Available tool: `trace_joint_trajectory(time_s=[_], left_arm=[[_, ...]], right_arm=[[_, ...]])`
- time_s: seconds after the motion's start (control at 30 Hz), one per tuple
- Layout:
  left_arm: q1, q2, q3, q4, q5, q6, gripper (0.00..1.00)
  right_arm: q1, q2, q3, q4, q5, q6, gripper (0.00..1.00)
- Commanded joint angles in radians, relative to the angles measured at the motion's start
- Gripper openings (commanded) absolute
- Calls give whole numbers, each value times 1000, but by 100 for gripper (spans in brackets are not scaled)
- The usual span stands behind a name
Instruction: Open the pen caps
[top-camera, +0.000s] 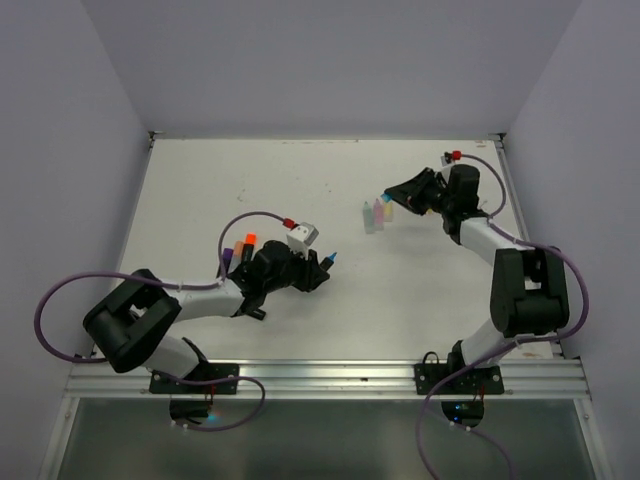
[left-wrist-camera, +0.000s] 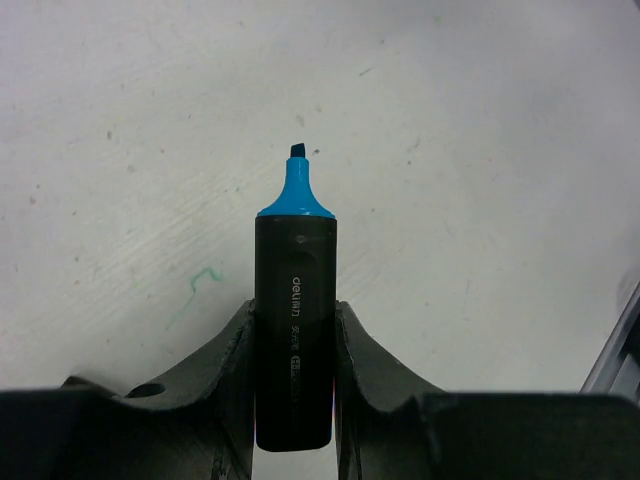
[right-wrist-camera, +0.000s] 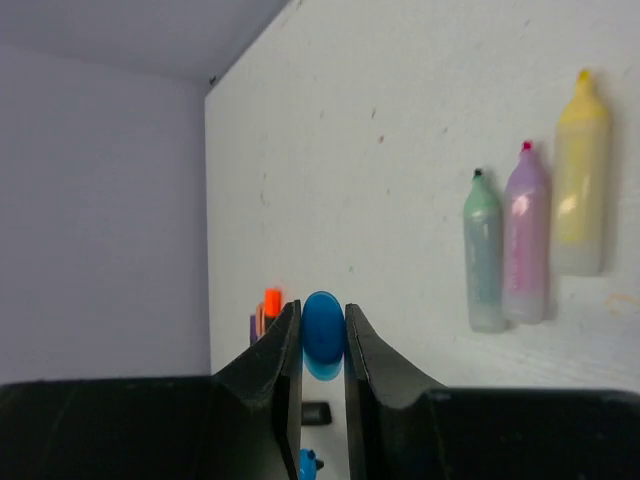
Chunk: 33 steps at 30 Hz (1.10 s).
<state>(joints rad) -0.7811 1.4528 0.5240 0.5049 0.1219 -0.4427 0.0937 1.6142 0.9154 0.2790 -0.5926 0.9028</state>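
The left gripper (left-wrist-camera: 295, 308) was closed on the black barrel of one pen (left-wrist-camera: 295, 250). The pen's blue tip was bare and stuck out past the fingers, low over the surface (left-wrist-camera: 480, 150). This was left of the surface's middle, somewhat toward the near edge.

The right gripper (right-wrist-camera: 322, 312) was clamped on one blue cap (right-wrist-camera: 323, 335), pinched between its two fingertips. It was held toward the far right corner, well apart from the black pen.

Three pastel pens lay side by side just beside the right gripper on the side toward the middle, one mint (right-wrist-camera: 484, 255), one purple (right-wrist-camera: 525, 240) and one yellow (right-wrist-camera: 580, 190). All three showed bare tips.

A small cluster of other pens (top-camera: 240, 248) sat by the left arm toward the left edge. An orange end and a purple end showed there, but the number of pens could not be told.
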Motion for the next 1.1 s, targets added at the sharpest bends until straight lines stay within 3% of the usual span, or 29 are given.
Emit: trace_joint_trajectory(time_s=[0.0,0.1,0.2,0.23,0.43,0.77,1.07], left_arm=[[22,-43,-24,-35,26,24,0],[29,-42,-15,-46,4,27,0],[31,6,62,-101,-39,26,0],[32,18,80,-106,-44,22,0],[32,205,307,-192,-83,-25,0],[40,503,645,-301,-228,-85,0],[71,652,800,-336,-208,-114,0]], right_arm=[[-31,-26,30,91,60,5,0],[-34,-57,82,-79,114,-74,0],[-37,-91,131,-306,276,-209,0],[-41,-99,135,-345,357,-250,0],[-163,-100,140,-547,513,-309,0],[-302,-22,143,-613,662,-335,0],[-339,153,244,-627,697,-335,0]])
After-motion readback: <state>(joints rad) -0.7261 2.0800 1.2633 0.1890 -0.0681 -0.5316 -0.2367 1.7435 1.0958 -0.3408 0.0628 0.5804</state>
